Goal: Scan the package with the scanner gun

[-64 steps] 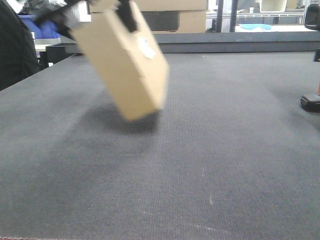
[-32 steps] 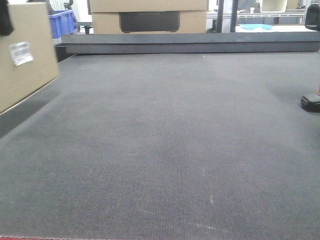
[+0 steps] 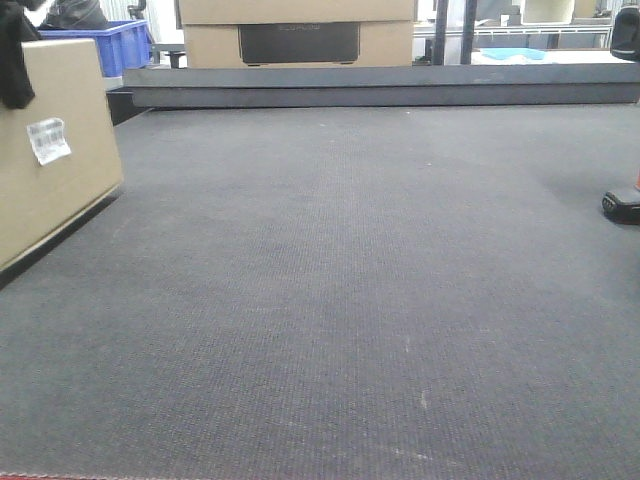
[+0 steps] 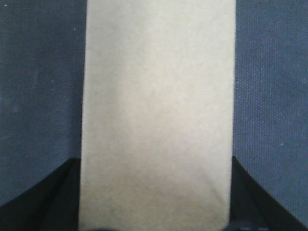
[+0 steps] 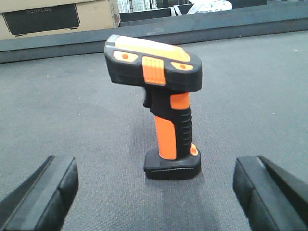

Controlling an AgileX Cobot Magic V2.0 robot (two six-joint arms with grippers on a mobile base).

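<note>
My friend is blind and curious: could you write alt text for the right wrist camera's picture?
An orange and black scanner gun stands upright on its black foot on a dark grey mat, untouched. The two dark tips of the right claw sit wide apart in the lower corners, open toward it.

the package (image 3: 50, 160) has swung from mid-table to the left edge, now lower.

"SCOPLOW" — on dark panel (image 5: 41, 19) of bkgd box.
</note>
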